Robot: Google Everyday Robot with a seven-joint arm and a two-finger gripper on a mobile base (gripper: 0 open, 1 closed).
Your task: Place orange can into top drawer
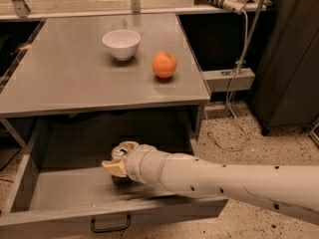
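The top drawer [60, 192] is pulled out under the grey table, with a black handle [109, 227] on its front panel. My gripper [120, 158] reaches down into the drawer from the right on a long white arm. Its cream fingers [114, 167] stand on either side of the orange can [119, 152], closed on it. Only the can's silver top and a dark bit of its body show. The can is upright at or just above the drawer floor, near the middle.
A white bowl [121, 44] and a round orange fruit [164, 64] sit on the grey table top [70, 83] above the drawer. A dark cabinet [289, 59] and hanging cables [241, 59] stand to the right. The floor is speckled.
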